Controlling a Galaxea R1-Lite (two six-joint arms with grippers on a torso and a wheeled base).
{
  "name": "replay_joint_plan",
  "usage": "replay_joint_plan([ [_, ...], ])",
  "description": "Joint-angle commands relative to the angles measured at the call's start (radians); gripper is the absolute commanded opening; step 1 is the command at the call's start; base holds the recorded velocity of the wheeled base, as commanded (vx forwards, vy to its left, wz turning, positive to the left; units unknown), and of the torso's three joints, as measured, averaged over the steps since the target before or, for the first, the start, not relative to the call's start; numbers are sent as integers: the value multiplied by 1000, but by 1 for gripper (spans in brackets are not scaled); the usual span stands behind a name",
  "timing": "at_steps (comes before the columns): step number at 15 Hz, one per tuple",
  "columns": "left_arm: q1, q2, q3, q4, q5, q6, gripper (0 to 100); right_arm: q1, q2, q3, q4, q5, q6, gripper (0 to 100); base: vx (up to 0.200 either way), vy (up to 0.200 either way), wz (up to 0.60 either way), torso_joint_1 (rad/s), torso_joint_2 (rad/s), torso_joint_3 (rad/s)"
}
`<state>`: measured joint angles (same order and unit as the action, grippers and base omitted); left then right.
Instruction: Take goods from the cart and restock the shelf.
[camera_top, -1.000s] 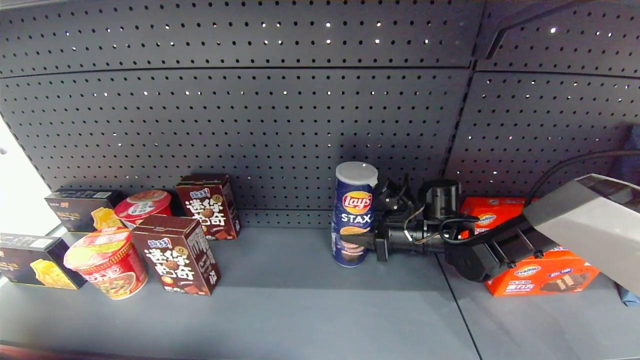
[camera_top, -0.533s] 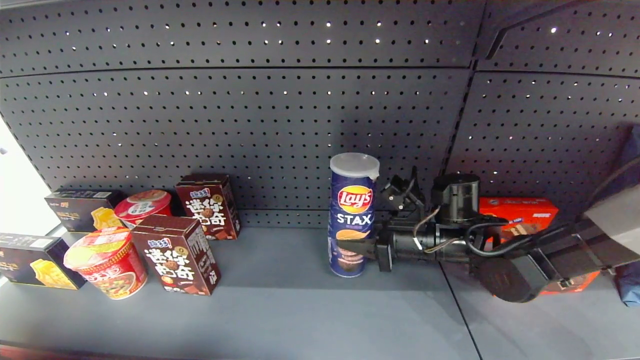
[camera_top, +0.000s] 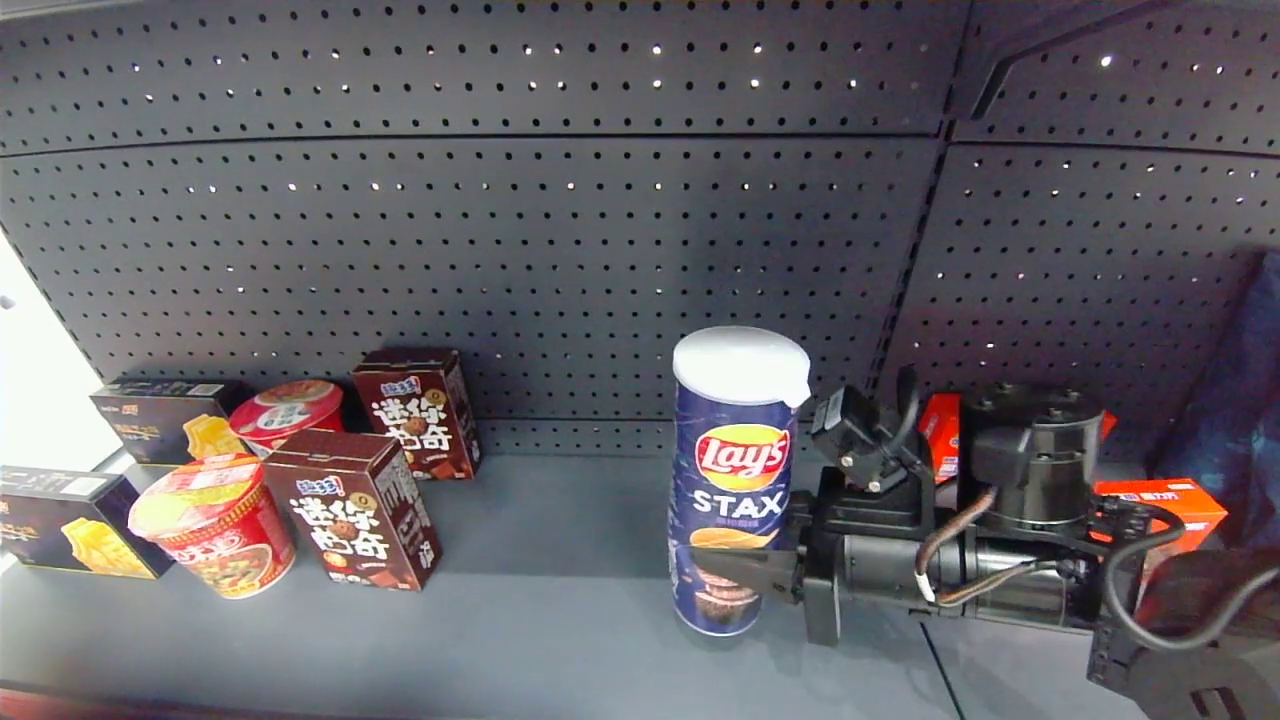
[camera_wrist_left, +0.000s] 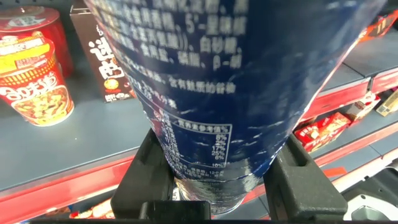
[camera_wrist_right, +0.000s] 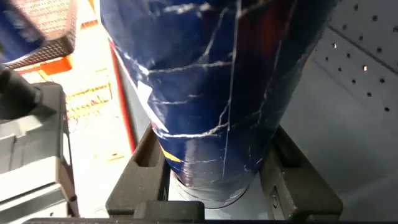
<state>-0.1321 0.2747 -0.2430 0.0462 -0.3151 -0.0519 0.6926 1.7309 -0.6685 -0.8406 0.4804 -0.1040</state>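
Two cans, one clamped in each claw.
Right claw grips right can low, upright, shelf just beneath; left claw, left can.

Chip can in my right claw: glossy printed sleeve, matt white plastic lid. Second can, left claw: same gloss. Claw fingers matt black plastic. Shelf, pegboard: matt grey painted metal. Noodle cup: shiny wrap.
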Motion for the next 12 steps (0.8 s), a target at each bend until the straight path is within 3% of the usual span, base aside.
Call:
replay_joint_plan([
  [1,0,0,-6,1,-1,-2,0,12,-50,93,-55,-8,-2,0,0,0,0,0,0,0],
  [5,0,0,-4,1,1,-2,0,15,12,202,-232,-31,0,0,0,0,0,0,0,0],
  [12,0,0,5,1,2,-2,0,45,61,211,-258,-31,17,0,0,0,0,0,0,0],
])
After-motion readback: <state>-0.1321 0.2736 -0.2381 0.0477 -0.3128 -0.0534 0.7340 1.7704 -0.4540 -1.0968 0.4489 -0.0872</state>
